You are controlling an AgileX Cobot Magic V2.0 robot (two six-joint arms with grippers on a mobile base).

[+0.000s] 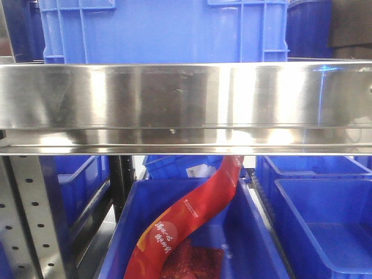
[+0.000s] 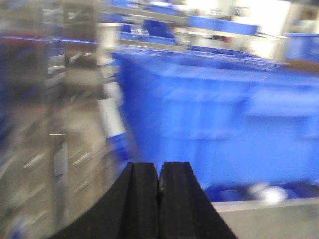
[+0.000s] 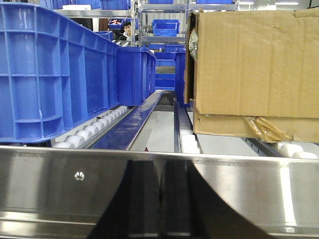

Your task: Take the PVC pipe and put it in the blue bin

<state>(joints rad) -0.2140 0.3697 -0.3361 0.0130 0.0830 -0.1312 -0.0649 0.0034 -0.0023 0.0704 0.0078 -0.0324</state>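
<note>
We find no PVC pipe in any view, so its position relative to either hand cannot be told. Our left hand (image 2: 159,199) shows two black fingers pressed together, clenched on nothing, facing one large blue plastic bin (image 2: 224,124). Our right hand shows two black fingers, closed, in front of the stainless steel rail (image 3: 60,184). Beyond stand one blue ribbed crate (image 3: 50,74) and two stacked cardboard boxes (image 3: 254,64).

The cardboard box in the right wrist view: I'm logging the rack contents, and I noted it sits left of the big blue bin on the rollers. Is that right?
Not quite. The right wrist view shows the cardboard box sitting right of the big blue bin on the rollers, not left of it.
</note>
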